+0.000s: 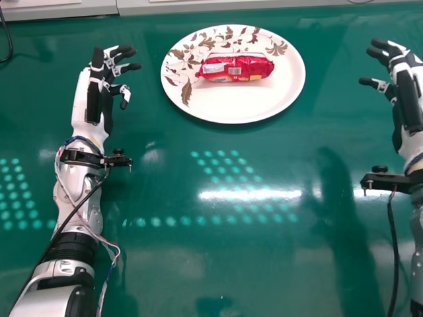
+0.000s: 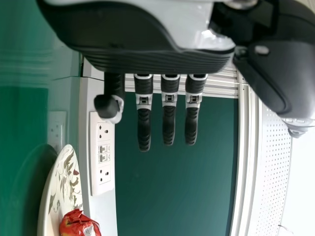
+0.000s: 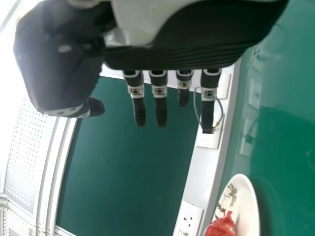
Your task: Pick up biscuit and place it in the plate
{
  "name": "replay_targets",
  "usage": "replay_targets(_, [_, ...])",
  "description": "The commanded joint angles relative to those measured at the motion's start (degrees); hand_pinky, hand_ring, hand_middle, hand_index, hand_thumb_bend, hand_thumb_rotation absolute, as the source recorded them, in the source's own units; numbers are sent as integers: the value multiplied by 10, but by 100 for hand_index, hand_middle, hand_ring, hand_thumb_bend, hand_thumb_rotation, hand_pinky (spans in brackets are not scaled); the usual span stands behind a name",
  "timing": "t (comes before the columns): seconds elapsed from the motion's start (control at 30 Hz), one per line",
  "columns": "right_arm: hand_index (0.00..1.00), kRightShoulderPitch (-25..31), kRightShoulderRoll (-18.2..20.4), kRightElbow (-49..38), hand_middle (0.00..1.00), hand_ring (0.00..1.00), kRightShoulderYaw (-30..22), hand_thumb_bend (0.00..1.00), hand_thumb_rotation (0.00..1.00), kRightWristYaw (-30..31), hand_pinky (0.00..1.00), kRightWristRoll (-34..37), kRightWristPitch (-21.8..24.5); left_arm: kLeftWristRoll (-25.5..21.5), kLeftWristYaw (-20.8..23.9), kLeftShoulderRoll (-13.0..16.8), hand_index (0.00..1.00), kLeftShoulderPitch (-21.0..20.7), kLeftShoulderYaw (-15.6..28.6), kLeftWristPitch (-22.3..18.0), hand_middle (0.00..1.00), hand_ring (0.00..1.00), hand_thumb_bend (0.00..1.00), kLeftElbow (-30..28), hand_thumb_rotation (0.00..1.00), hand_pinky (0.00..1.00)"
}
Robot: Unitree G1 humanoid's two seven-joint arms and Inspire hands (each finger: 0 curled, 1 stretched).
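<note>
Already, the red biscuit packet [image 1: 236,67] lies on the floral white plate [image 1: 261,100], in the upper middle of the head view. Around it spreads the green bench [image 1: 218,264], with the left hand [image 1: 99,86] at upper left and the right hand [image 1: 408,86] at upper right, both with fingers extended and loosely apart, holding nothing.

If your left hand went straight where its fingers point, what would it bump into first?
I can't tell exactly: the left hand is well above the level of the plate, so it might pass over.
</note>
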Motion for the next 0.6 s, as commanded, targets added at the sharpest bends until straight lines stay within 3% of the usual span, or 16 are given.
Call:
replay_targets(0.0, [86,21,21,-8,87,83,9,51,39,-20,73,-6,-20,-14,-10,-8,71,16,2,-5,76,67,100,26,78,0])
replay_targets(0.13, [86,42,45,-26,89,84,23,57,40,-39,72,-5,-23,-13,-14,-4,72,15,3,-13,76,67,100,34,79,0])
replay_targets(0.3, [83,57,79,-25,87,80,34,57,37,-62,67,-3,-56,-28,-42,5,73,12,10,-27,77,67,100,49,81,0])
replay_targets(0.43, [81,66,98,-14,84,77,48,53,35,-79,63,-13,-91,-37,-37,4,75,13,20,-44,78,66,100,60,82,0])
replay_targets(0.5, [80,69,105,-7,83,77,55,52,33,-89,63,-18,-107,-42,-33,1,74,12,28,-54,75,63,100,69,83,4])
replay_targets(0.57, [76,70,109,3,80,75,58,50,35,-100,62,-28,-125,-42,-22,-1,64,10,33,-63,62,49,100,73,84,14])
